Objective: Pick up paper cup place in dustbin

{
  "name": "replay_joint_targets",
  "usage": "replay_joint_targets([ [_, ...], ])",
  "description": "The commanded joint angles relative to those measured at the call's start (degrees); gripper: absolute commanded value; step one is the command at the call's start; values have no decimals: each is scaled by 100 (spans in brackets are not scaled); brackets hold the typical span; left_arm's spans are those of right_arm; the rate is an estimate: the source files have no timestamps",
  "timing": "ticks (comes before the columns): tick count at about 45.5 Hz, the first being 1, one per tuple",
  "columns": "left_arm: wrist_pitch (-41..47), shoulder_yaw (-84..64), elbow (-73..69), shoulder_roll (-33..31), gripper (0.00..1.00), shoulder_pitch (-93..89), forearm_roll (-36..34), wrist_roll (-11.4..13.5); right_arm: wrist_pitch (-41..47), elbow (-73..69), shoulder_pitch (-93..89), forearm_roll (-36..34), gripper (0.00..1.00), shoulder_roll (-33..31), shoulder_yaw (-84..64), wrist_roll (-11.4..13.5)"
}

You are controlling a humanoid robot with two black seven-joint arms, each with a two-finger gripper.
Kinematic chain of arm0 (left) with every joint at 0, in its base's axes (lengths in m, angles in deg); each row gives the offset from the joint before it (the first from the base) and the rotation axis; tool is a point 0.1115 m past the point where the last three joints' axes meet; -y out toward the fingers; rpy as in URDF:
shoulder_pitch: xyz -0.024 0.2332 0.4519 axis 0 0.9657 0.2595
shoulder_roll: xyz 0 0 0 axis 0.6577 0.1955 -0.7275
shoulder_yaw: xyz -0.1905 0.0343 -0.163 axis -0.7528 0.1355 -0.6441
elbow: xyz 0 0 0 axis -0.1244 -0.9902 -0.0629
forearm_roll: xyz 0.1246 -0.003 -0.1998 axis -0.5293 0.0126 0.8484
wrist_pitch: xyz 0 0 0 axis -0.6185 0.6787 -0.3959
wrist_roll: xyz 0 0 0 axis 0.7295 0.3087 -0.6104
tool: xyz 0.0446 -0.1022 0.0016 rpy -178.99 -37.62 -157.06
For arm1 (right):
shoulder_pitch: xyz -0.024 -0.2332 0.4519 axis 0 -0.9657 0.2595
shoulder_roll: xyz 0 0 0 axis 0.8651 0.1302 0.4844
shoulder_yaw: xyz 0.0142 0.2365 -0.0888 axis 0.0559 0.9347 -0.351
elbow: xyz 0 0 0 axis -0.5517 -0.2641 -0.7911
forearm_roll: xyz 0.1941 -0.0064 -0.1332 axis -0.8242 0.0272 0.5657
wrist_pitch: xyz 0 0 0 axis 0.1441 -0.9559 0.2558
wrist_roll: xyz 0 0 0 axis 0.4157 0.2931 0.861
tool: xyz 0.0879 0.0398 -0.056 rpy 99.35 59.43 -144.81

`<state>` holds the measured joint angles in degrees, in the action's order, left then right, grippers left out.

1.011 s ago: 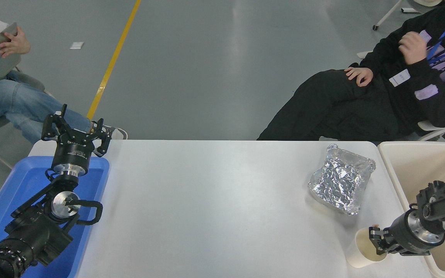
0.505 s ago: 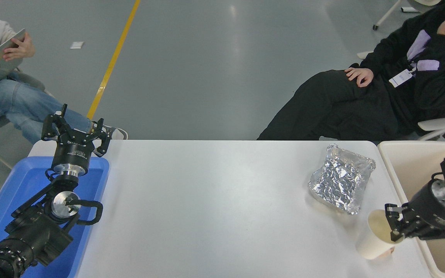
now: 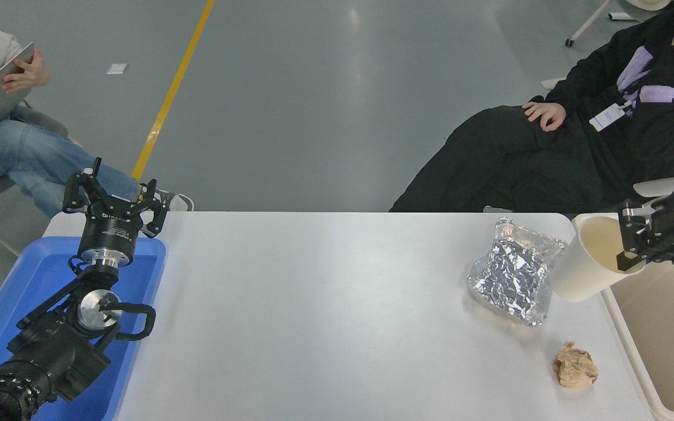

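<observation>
The cream-white paper cup (image 3: 584, 266) hangs tilted in the air at the right, its open mouth facing up and right. My right gripper (image 3: 629, 242) is shut on its rim, one finger inside the cup and one outside. The cup is lifted above the table's right edge, partly over the left rim of the beige dustbin (image 3: 662, 327), which fills the right edge of the view. My left gripper (image 3: 116, 196) stays parked at the lower left above the blue tray, its fingers spread open and holding nothing.
A crinkled silver foil tray (image 3: 515, 278) lies just left of the cup. A crumpled brown paper ball (image 3: 575, 365) rests near the table's front right. A blue tray (image 3: 27, 292) sits under the left arm. Two people sit beyond the table's far edge.
My right gripper has lifted the cup off the table and carried it up and to the right, toward the dustbin. The brown paper ball now shows where the cup stood.
</observation>
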<state>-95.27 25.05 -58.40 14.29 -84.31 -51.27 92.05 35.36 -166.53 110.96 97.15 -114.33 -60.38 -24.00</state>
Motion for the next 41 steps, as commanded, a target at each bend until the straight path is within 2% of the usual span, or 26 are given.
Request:
replay_joint_targets([
  [1, 0, 0, 2, 0, 99, 2, -1, 0, 87, -28, 624, -14, 0, 67, -101, -1],
  [24, 0, 0, 2, 0, 99, 2, 8, 0, 87, 34, 563, 56, 0, -56, -127, 8],
  [32, 0, 0, -7, 0, 99, 2, 8, 0, 87, 472, 238, 153, 0, -521, -347, 8],
  [41, 0, 0, -7, 0, 99, 2, 8, 0, 87, 1676, -1088, 74, 0, -1408, -137, -1],
])
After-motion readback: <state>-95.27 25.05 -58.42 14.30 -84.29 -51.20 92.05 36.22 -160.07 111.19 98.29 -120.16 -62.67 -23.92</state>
